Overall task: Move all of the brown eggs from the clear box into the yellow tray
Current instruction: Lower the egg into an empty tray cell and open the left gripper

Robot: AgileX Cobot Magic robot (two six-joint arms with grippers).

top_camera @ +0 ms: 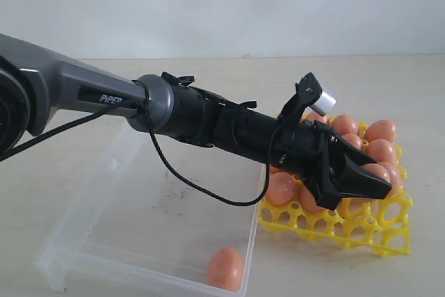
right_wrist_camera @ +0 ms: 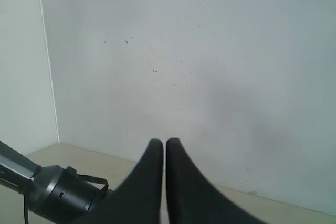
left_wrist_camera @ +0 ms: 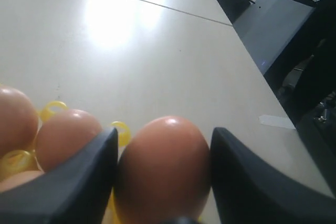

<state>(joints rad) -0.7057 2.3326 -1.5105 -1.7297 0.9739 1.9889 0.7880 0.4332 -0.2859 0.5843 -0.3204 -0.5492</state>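
- Brown egg (left_wrist_camera: 163, 171) pinched between jaws of left gripper (left_wrist_camera: 164, 132), low over yellow tray (top_camera: 375, 231).
- Risk: off-cell release, then a roll onto pale glossy tabletop (top_camera: 104, 102); jaws nudging seated eggs (top_camera: 379, 130).
- Last egg (top_camera: 226, 268) waiting in clear box (top_camera: 139, 241).
- Right gripper (right_wrist_camera: 165, 153) pressed together, facing plain white wall (right_wrist_camera: 210, 51).

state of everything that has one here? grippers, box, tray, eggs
left gripper, shut on held egg, over the tray
held egg, clamped between both fingers
right gripper, shut, empty
clear box, open top, one loose egg in view inside
yellow tray, partly filled, near cups empty
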